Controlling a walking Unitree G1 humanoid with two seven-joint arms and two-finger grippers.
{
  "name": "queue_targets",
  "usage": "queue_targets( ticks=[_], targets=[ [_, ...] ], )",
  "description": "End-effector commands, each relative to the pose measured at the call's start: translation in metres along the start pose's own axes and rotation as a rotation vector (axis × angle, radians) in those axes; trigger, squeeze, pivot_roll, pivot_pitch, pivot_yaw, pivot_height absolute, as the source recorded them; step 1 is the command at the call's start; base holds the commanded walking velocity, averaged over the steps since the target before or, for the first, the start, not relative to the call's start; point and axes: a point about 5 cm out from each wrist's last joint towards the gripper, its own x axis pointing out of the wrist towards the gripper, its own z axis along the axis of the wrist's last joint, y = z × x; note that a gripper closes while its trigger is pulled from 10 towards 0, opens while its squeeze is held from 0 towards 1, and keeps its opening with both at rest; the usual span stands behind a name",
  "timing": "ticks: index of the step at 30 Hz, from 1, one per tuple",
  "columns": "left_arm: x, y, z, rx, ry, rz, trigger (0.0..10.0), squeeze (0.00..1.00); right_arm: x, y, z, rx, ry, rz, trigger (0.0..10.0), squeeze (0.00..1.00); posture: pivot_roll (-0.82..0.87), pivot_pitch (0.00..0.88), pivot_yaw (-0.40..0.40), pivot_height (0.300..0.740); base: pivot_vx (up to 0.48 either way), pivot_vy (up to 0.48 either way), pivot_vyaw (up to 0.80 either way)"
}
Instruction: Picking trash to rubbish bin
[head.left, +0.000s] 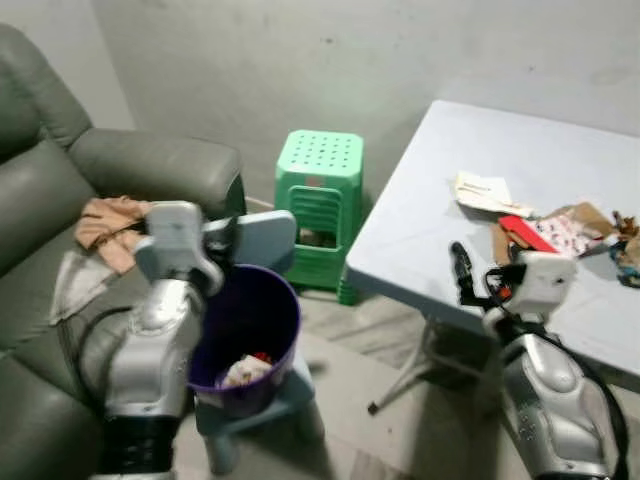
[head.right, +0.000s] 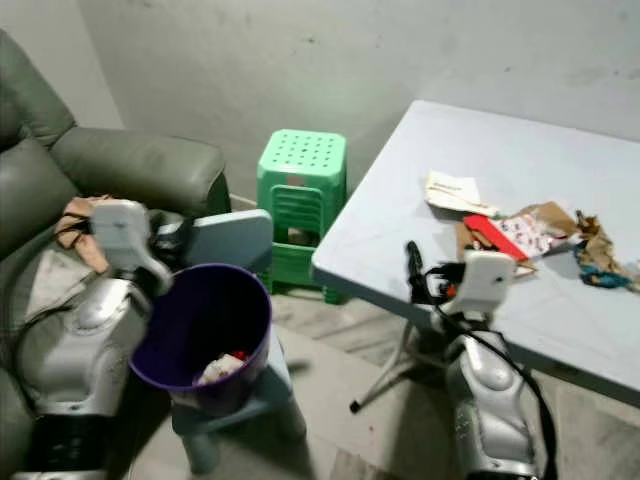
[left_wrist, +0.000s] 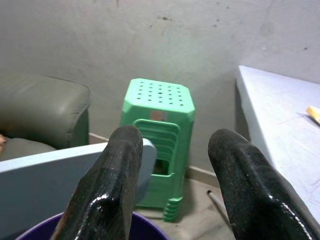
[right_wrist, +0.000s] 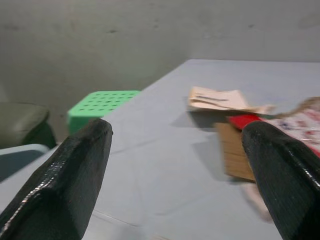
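Note:
A purple rubbish bin (head.left: 250, 310) stands on a low blue-grey stool (head.left: 295, 390) and holds some crumpled trash (head.left: 244, 370). My left gripper (left_wrist: 172, 165) hovers open just above the bin's rim (left_wrist: 145, 231), with nothing between its fingers. On the white table (head.left: 440, 200) lie a cream paper (head.left: 482, 190), a red wrapper (head.left: 526, 233), a patterned wrapper (head.left: 566, 235) and brown cardboard (right_wrist: 235, 150). My right gripper (head.left: 470, 272) is open at the table's near edge, pointing toward that pile and a short way from it.
A green plastic stool (head.left: 322, 200) stands against the wall between the sofa (head.left: 150, 160) and the table. Cloths (head.left: 108, 228) lie on the sofa seat. A blue-grey panel (head.left: 264, 238) stands behind the bin. The table's folding leg (head.left: 400, 385) reaches the floor.

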Motion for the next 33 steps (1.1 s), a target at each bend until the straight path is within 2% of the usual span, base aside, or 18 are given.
queue_targets(
  ticks=[1, 10, 15, 33],
  targets=[
    [-0.002, 0.009, 0.0024, 0.016, -0.008, 0.034, 10.0, 0.0, 0.0022, 0.0054, 0.0007, 0.004, 0.004, 0.021, 10.0, 0.0, 0.07, 0.045, -0.015, 0.74, 0.0, 0.0, -0.67],
    [-0.0038, 0.009, 0.0012, 0.021, -0.014, 0.026, 10.0, 0.0, 0.0026, 0.0056, 0.0007, 0.003, 0.002, 0.02, 10.0, 0.0, 0.07, 0.039, -0.021, 0.74, 0.0, 0.0, -0.65],
    [-0.0046, 0.0091, -0.0011, 0.01, -0.005, 0.014, 10.0, 0.0, 0.0014, 0.0078, 0.0024, 0.013, -0.009, 0.032, 10.0, 0.0, 0.06, 0.032, -0.023, 0.74, 0.0, -0.049, 0.0],
    [-0.0055, 0.0056, -0.0052, -0.011, 0.016, 0.002, 10.0, 0.0, -0.0044, 0.0107, 0.0, 0.012, 0.007, 0.056, 10.0, 0.0, 0.06, 0.033, -0.028, 0.74, 0.0, -0.42, 0.0]
  ],
)
